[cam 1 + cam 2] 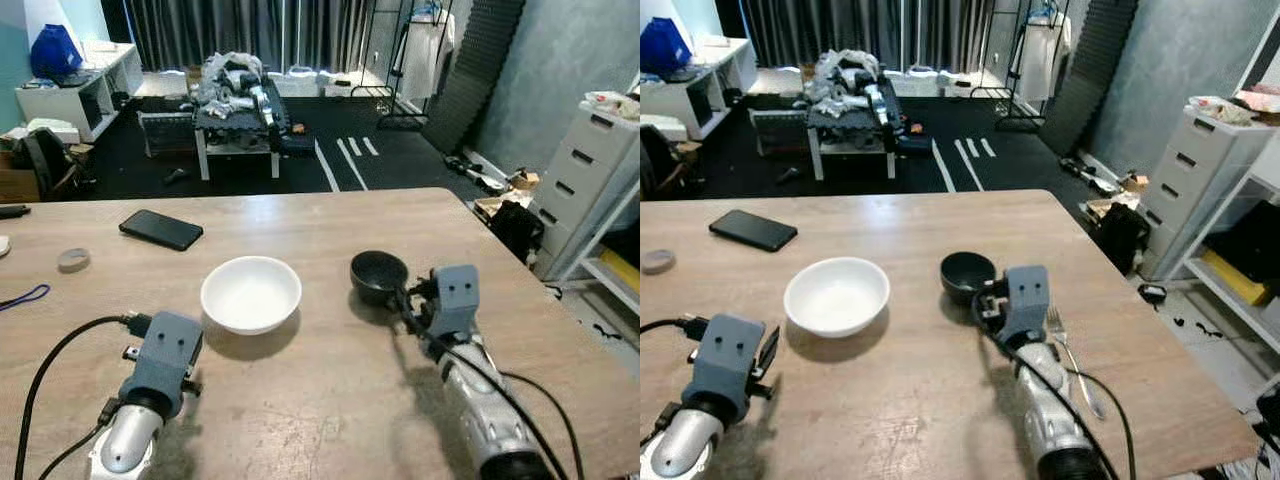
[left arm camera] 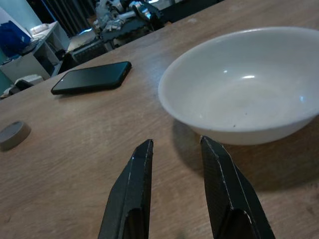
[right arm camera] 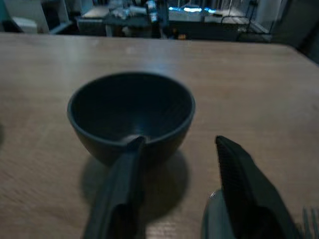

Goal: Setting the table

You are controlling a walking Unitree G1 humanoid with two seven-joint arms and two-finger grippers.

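Just ahead of the spread right hand (image 3: 174,174) sits the black bowl (image 3: 130,115).

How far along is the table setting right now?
Done: white bowl and fork lie on the table. In hand: the open right gripper is at the black bowl, one finger on its rim. Left: the open left gripper waits beside the white bowl.

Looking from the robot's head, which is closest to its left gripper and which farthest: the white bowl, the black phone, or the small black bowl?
From the left gripper:
1. White bowl, just ahead and slightly to its right.
2. Black phone, farther back on the table, beyond the bowl's left side.
3. Black bowl, across the table by the right gripper.
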